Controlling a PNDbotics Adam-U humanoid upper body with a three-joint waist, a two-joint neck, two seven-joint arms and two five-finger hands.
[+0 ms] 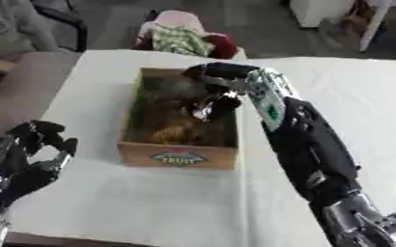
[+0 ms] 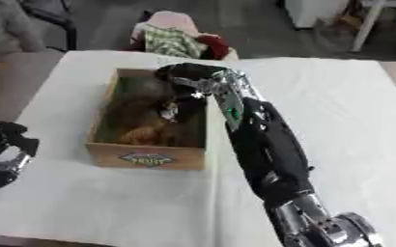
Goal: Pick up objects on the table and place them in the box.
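A wooden box (image 1: 177,157) with a coloured label on its front stands on the white table (image 1: 150,202), left of centre. Inside lie brown and yellowish things (image 1: 169,131) and a dark grey rounded one (image 1: 162,87); I cannot make them out further. My right arm reaches in from the lower right, and my right hand (image 1: 211,77) hangs over the box's far right part, dipping inside. A small shiny bit (image 1: 201,113) shows below it. My left hand (image 1: 34,153) hovers half open at the lower left, fingers level, holding nothing.
A chair with checked and red cloth (image 1: 184,39) stands beyond the table's far edge. A brown surface (image 1: 15,91) borders the table on the left. White tabletop stretches right of my arm and in front of the box.
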